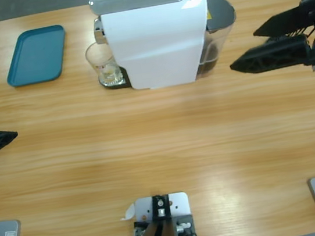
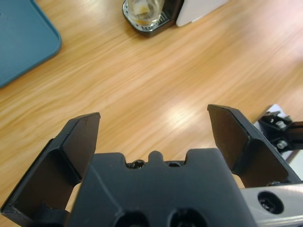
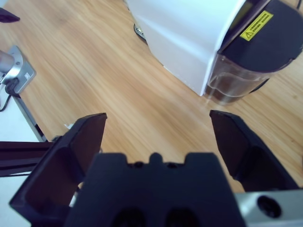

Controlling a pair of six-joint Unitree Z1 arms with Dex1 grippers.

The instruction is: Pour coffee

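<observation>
So on my table there's a teal tray sitting at the far left, flat, nothing on it. The only other things I've got back there are a clear glass and a white coffee machine at the far middle, with a silver lid on top and a dark-lidded clear water tank on its right side. The tank lid has a yellow warning sticker. Tray and machine are well apart.
</observation>
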